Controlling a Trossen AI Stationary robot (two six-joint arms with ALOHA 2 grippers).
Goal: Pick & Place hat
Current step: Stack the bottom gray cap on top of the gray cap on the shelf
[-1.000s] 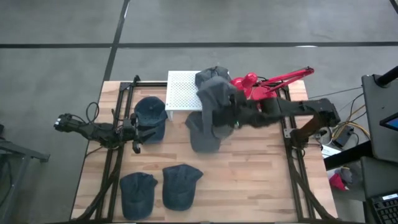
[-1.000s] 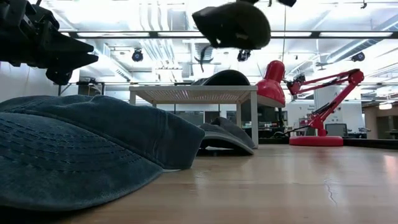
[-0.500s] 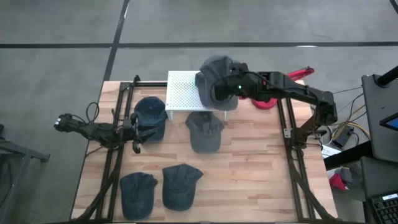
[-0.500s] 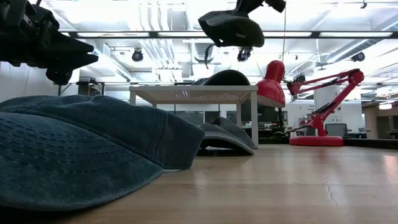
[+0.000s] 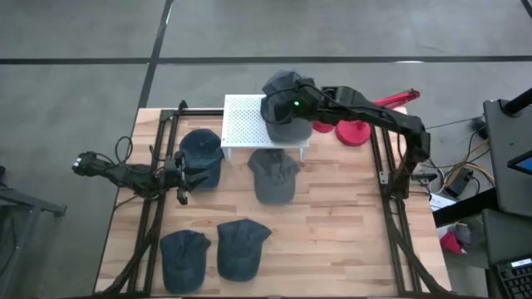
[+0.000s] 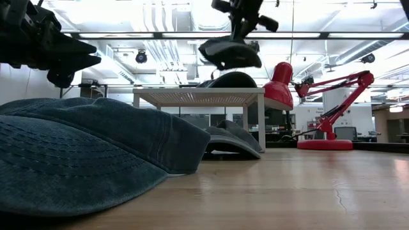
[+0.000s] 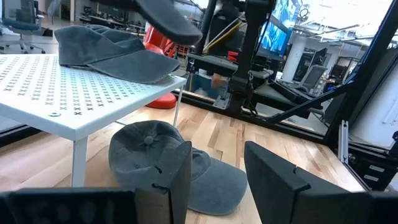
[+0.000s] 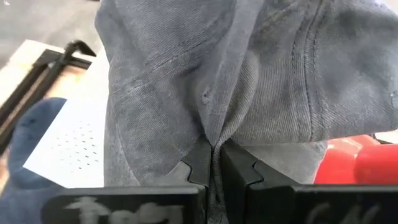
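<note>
1. Wooden table (image 5: pixel 332 224) under bright ceiling lights, with a white stand (image 5: pixel 245 124) at its far edge; every place below is given from that stand
2. Right gripper (image 8: pixel 213 163) hangs over the stand's lamp-side end, its jaws pinched tight on a fold of a grey hat (image 5: pixel 287 104) that dangles clear above the top
3. Another hat (image 7: pixel 112 50) already rests on the stand top, just under the carried one
4. One more hat (image 5: pixel 273 176) lies on the table just in front of the stand, a hat (image 5: pixel 202 154) beside the stand toward the left arm, and two hats (image 5: pixel 216 249) well in front of it near the table's front edge
5. Left gripper (image 7: pixel 214 177) waits raised beside the stand with its jaws partly apart and nothing between them
6. Step in hand looks like the carry, near its end: hat over the drop spot, not yet set down
7. Next move calls for lowering until the hat rests on the stand or on the hat there, then parting the jaws and lifting straight up so the cloth does not drag along
</note>
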